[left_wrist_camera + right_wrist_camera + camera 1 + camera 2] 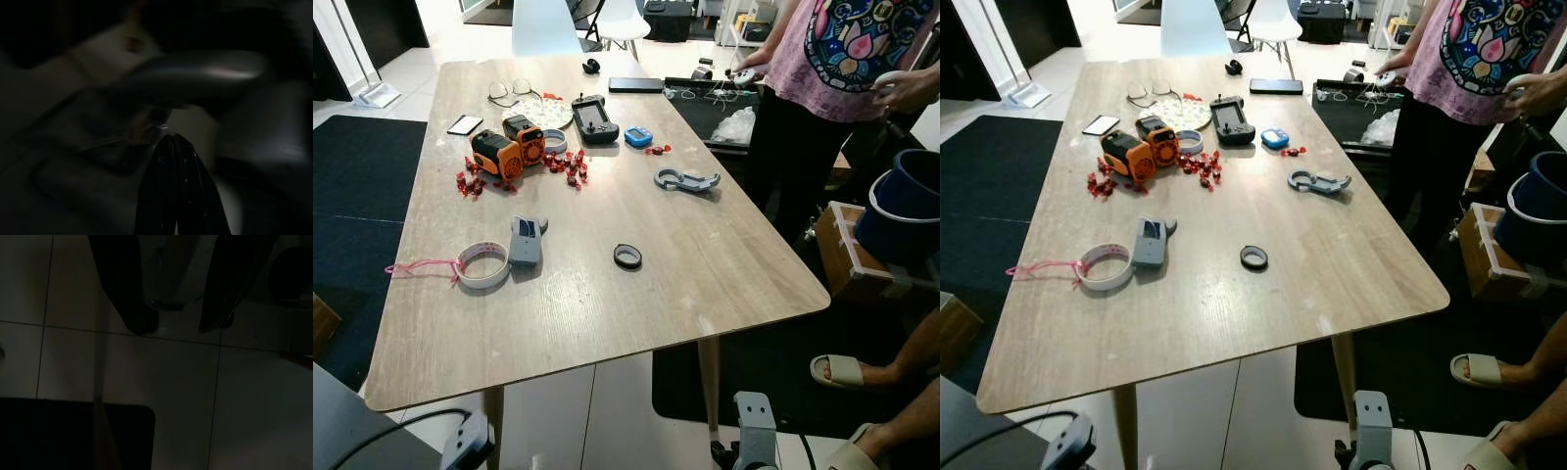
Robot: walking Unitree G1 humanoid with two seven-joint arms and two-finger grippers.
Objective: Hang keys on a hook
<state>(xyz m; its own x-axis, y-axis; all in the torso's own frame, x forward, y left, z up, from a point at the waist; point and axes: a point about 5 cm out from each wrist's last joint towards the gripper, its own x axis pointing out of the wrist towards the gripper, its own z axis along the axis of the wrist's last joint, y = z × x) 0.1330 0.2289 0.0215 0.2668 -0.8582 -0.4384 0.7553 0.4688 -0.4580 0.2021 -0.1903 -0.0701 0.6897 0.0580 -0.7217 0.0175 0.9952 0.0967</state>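
The grey key fob [526, 240] lies flat on the wooden table [705, 284], at about 8 o'clock from the tabletop's middle. At its 8 o'clock side it touches a white ring [483, 265], from which a pink cord [416, 266] trails toward 9 o'clock. The grey hook-shaped piece [685, 180] lies flat, well apart, at 2 o'clock from the fob.

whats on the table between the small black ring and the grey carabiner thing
Nothing: between the black ring and the grey carabiner there is just bare wooden table, seen in both eye views.
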